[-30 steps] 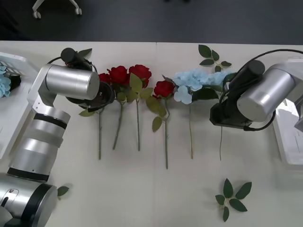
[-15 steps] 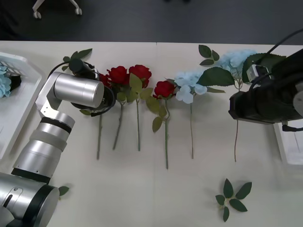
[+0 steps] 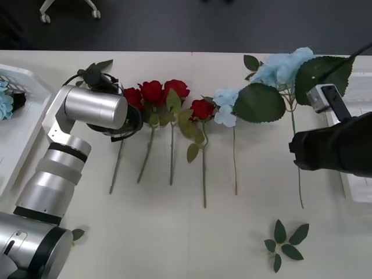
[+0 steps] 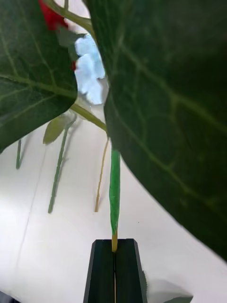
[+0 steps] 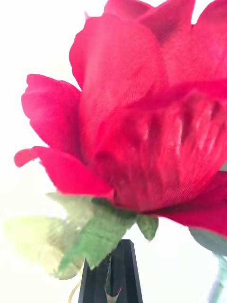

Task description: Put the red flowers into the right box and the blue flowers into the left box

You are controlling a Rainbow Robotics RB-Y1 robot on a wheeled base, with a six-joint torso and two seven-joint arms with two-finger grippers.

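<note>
In the left wrist view my left gripper is shut on the stem just under a red flower. From the front, that rose peeks out beside the left wrist, its stem slanting across the table. Three more red flowers lie in a row next to it. My right gripper is shut on the thin stem of a blue flower, held above the table with big dark leaves. Another blue flower lies flat mid-table. The left box holds a blue cluster. The right box sits partly under the right arm.
A flowerless leaf sprig lies near the front right and another at the back. A mostly hidden leaf sprig rests by the left arm's base. The table's far edge drops to a dark floor.
The right arm has risen and swung right, carrying the blue flower up off the table. The left gripper's rose has shifted, its stem now tilted.
</note>
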